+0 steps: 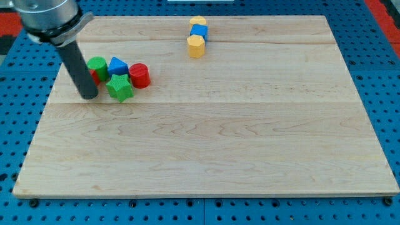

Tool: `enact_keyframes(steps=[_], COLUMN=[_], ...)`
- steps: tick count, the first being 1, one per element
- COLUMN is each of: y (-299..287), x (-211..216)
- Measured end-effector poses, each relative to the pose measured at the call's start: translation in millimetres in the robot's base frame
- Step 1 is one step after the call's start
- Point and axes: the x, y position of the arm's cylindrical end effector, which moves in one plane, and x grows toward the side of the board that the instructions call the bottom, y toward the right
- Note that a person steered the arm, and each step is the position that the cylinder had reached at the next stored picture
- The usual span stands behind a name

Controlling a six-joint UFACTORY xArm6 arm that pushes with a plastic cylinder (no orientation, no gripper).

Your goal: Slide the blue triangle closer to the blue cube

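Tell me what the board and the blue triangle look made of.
The board looks like pale unvarnished wood: visible grain, plank seams, matte. The blue triangle looks like painted wood or plastic, uniformly coloured with a slight sheen; I cannot tell which. My tip is moving to the view's left of its cluster.

Straight dark rod [77,65], matte black, round in section. Wider grey metal cylinder mount [47,19] above. My tip [89,97]: blunt, plain, unmarked.

Near the board's [206,150] top-left corner the rod [78,65] hides most of a red block [94,75], its shape untellable, and the arm's upper part is cut off.
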Motion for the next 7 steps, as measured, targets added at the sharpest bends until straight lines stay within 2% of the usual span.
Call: enact_keyframes(steps=[1, 5, 7], y=[21.5, 35.8, 124.7], x=[-27.2, -137.3, -133.7])
